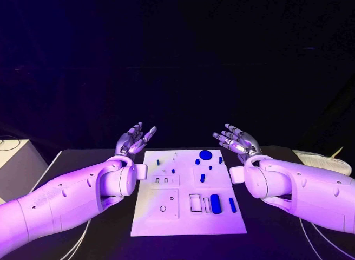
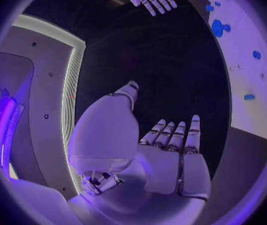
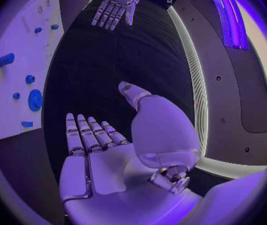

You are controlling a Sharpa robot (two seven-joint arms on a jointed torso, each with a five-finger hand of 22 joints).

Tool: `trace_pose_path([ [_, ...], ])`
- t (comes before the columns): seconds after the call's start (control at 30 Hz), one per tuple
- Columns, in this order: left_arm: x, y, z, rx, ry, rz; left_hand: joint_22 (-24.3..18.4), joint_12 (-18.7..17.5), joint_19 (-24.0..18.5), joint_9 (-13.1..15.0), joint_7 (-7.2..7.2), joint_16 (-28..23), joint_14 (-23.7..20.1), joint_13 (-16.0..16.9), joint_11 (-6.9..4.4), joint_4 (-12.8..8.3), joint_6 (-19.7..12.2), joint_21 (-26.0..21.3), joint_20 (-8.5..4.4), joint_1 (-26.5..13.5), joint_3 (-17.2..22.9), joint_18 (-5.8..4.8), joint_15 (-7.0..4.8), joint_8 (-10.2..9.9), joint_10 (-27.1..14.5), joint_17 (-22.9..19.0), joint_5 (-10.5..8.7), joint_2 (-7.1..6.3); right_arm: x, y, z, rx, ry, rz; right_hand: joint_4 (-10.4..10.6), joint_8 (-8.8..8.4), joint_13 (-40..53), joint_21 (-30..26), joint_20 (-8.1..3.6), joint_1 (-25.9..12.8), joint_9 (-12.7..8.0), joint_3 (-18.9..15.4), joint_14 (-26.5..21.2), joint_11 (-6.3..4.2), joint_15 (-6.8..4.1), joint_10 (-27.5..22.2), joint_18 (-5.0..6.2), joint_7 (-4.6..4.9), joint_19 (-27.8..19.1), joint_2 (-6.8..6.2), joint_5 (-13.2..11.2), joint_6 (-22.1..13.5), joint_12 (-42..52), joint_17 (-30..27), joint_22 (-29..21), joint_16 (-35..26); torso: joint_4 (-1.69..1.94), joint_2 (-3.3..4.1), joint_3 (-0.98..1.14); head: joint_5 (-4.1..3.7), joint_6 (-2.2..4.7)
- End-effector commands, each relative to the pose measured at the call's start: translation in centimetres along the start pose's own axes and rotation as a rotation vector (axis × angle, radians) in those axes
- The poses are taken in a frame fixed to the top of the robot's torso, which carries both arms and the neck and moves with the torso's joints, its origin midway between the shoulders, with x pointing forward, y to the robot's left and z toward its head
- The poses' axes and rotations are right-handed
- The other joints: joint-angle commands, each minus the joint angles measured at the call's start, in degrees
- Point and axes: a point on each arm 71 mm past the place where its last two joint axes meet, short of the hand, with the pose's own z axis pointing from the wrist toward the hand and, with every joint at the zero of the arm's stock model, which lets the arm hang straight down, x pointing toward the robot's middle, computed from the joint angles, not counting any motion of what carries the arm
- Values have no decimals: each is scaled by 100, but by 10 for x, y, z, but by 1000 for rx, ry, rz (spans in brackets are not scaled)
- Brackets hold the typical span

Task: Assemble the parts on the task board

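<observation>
Hands up, nothing held.
The left hand (image 1: 135,141) and right hand (image 1: 237,142) hold fingers apart; the blue parts (image 1: 215,203) on the white board (image 1: 158,222) look light and hard, so pinch their sides.

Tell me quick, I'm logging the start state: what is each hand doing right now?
Left hand: open, fingers apart, holding nothing.
Right hand: open, fingers apart, holding nothing.

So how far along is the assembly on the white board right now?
It looks barely started. Nothing is in hand: the left hand and right hand are both raised, fingers spread, to either side of the task board. The blue parts lie loose on it, like the round disc at the far end and the long peg nearer the robot. Whether any piece is already seated, I cannot tell.
</observation>
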Motion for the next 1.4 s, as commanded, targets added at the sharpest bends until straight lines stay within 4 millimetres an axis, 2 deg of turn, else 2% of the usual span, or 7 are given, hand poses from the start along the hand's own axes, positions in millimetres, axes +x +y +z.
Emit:
trace_pose_path([
  [0.03,8,1,3,11,130,-22,21,43,104,30,304,64,116,24,70,78,168,40,119,342,60,87,146,54,155,23,18,12,9,-2,4,45,189,-1,-113,84,36,38,45,440,50,139,370,60,74,366,149,932,159,-28,-7,293,64,52,21,82,-2,0,-1,0,0],
  [0.13,8,1,5,11,135,-23,115,159,891,135,532,316,1157,96,374,61,686,250,143,380,142,-120,427,192,993,195,17,126,8,-2,8,57,218,-13,-216,226,82,94,38,611,153,170,1003,59,34,1006,201,923,537,-30,-54,840,140,132,55,199,-2,0,-1,0,0],
  [0.27,8,1,5,11,135,-23,283,465,2650,364,589,888,3293,229,605,26,1754,713,123,512,233,127,189,512,2871,552,15,185,7,-2,9,64,234,-20,-323,519,148,319,27,816,346,218,2163,-65,-129,2255,374,840,1892,-79,-143,1902,246,262,167,409,-2,0,-1,0,0],
  [0.3,-11,-4,-1,7,166,-7,283,504,2832,413,580,955,3509,236,606,12,2014,771,117,556,259,187,146,586,3310,593,14,179,-10,16,21,-152,236,-387,-346,586,159,393,26,861,388,236,2396,-103,-166,2558,419,807,2330,-96,-163,2153,258,283,198,442,-13,68,0,-57,-160],
  [0.47,-14,-14,-5,23,195,2,422,806,4029,765,481,1627,4880,342,166,-58,3732,1302,-238,810,538,285,-335,1201,5012,1141,19,104,-15,28,29,-240,253,-586,-419,992,200,813,-180,1015,616,398,3776,-392,-536,4001,620,595,3609,-209,-257,3639,393,482,289,883,-5,147,4,-94,-170],
  [0.9,-14,-54,-24,82,259,-3,871,582,4659,990,303,3252,5208,327,-87,-246,4152,2194,-646,910,1188,246,-663,1366,5830,2558,28,-233,-16,62,44,-344,272,-1065,-497,992,203,2822,-1131,1054,654,382,6312,-913,-1385,5331,559,222,5474,-479,-107,4520,197,1643,1410,2106,111,530,-32,-185,-31],
  [1.4,-13,-88,-42,132,312,0,1954,417,4724,1177,279,4764,5074,366,-119,-409,4091,3922,-782,676,1524,251,-763,1374,5912,3651,19,-384,3,80,53,-314,286,-1449,-129,852,255,6561,-1117,602,1002,1012,6734,-992,-1417,5228,110,90,6379,-1017,26,4602,202,5265,5600,6127,314,895,-85,-348,112],
])
